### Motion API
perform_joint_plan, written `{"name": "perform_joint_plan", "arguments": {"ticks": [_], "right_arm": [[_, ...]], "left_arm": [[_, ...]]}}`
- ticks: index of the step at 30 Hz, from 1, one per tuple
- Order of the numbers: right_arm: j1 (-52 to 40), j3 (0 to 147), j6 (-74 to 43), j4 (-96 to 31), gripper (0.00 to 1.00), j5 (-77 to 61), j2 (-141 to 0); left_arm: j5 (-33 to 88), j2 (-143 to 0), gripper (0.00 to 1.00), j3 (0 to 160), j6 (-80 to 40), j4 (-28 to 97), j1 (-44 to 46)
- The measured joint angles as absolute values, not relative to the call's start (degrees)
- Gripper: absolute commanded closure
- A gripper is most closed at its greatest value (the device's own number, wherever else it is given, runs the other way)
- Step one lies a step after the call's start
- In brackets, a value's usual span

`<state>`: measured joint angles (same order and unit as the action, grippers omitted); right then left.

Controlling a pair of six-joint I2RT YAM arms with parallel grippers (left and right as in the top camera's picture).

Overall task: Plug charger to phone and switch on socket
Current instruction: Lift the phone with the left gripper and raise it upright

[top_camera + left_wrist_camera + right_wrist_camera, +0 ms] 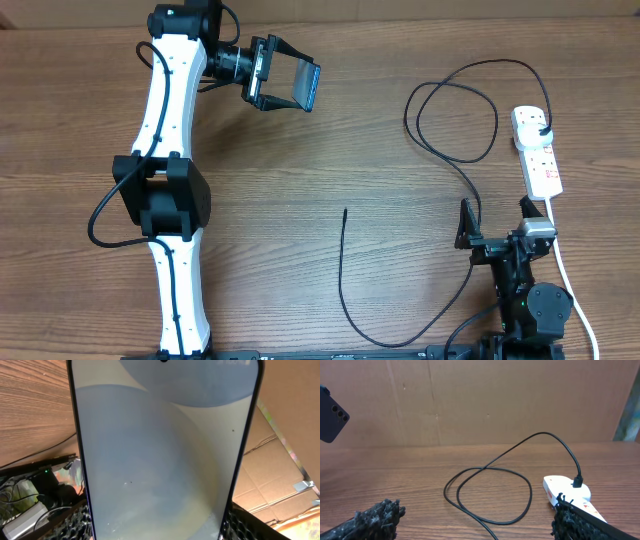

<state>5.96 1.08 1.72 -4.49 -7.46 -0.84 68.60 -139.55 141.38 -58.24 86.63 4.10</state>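
My left gripper (306, 85) is shut on the phone (290, 80) and holds it off the table near the middle, toward the back. In the left wrist view the phone's lit pale blue screen (160, 450) fills the frame between my fingers (160, 532). The white socket strip (538, 150) lies at the far right with the white charger plugged into it. The charger cable (450, 110) loops left, runs down past my right gripper (497, 222) and ends at its tip (345, 211) mid-table. My right gripper is open and empty, just near of the strip (567, 491) and the cable loop (490, 495).
The strip's thick white cord (568, 275) runs toward the front edge beside my right arm. The phone's dark back (330, 415) shows at the far left in the right wrist view. A cardboard wall (495, 400) stands behind the table. Boxes (280, 475) lie beyond the table edge.
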Motion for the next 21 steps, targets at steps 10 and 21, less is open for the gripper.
{"name": "perform_joint_plan", "arguments": {"ticks": [10, 21], "right_arm": [[5.96, 1.08, 1.72, -4.51, 0.0, -7.46, -0.84], [5.96, 1.08, 1.72, -4.51, 0.0, -7.46, -0.84]], "left_arm": [[68.58, -139.55, 0.96, 141.38, -58.24, 86.63, 4.1], [62.72, -139.55, 0.96, 141.38, -58.24, 86.65, 4.1]]}}
